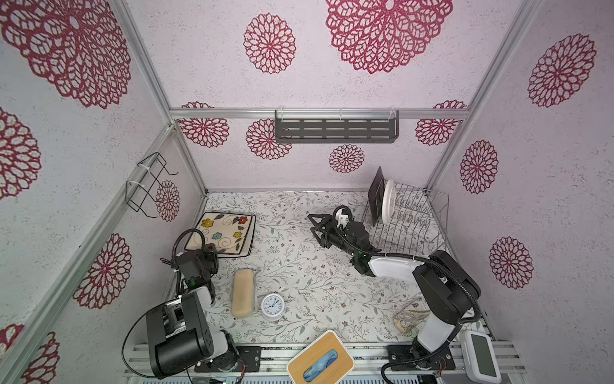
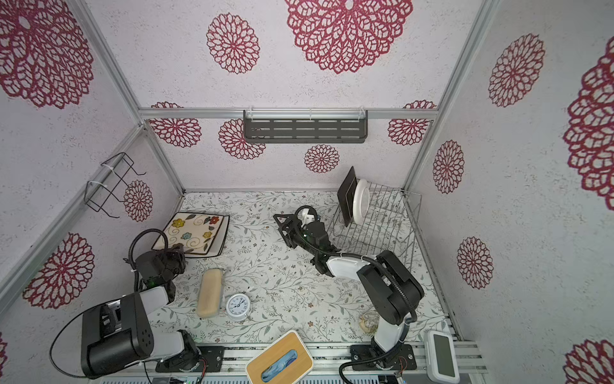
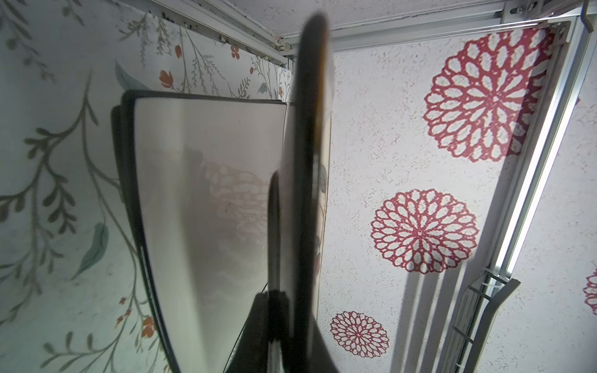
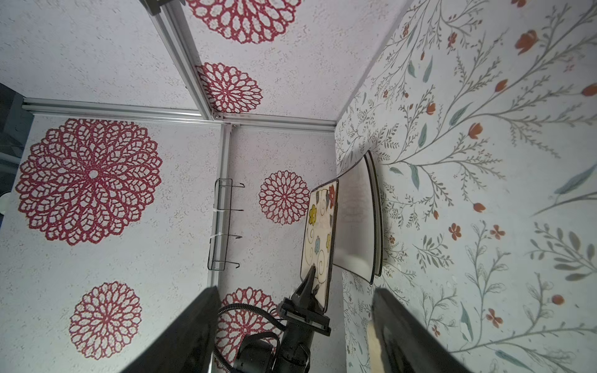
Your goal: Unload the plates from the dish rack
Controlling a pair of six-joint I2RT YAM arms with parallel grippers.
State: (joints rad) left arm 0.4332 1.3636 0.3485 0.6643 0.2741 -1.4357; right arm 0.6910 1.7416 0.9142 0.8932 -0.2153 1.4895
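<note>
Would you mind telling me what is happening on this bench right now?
The robot is emptying the dish rack. Its left hand is shut on the edge of a flower-painted square plate, holding it tilted over a white square plate already lying at the far left of the table. The right hand is open and empty beside the rack, where a dark square plate and a round white plate stand upright.

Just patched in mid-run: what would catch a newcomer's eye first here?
The flowered plate at the table's back left, pinched at its edge by the shut left tool and tilted above the stacked plates. Then the dish rack at back right, where a dark plate and a round white plate stand on edge. The open right tool hangs empty beside it.
</note>
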